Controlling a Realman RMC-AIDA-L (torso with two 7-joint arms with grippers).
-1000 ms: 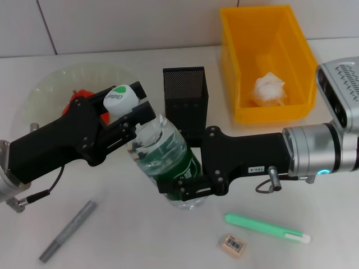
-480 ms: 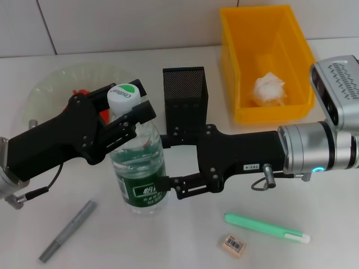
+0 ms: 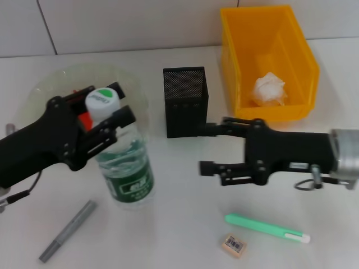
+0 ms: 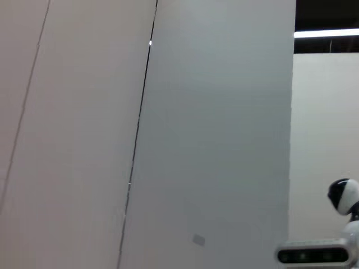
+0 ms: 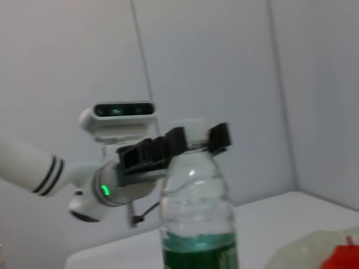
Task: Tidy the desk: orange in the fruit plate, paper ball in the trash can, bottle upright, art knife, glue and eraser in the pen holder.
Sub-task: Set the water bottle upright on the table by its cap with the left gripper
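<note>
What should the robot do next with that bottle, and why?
Probably keep the left tool shut and set the bottle down on the table: it is upright but still held in the air, and the right tool is open and clear of it.

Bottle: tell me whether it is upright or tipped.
Upright. The bottle is held above the desk, cap on top, with the left gripper shut around its neck; the right gripper is open, apart.

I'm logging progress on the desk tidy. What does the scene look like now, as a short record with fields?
bottle: clear plastic water bottle, upright, held above table
left gripper: shut on bottle cap
right gripper: open, apart from bottle
paper ball: white crumpled wad inside yellow rectangular trash can
orange: in pale-green fruit plate, mostly hidden
eraser: tan block on table
pen holder: black mesh cup, contents unseen
</note>
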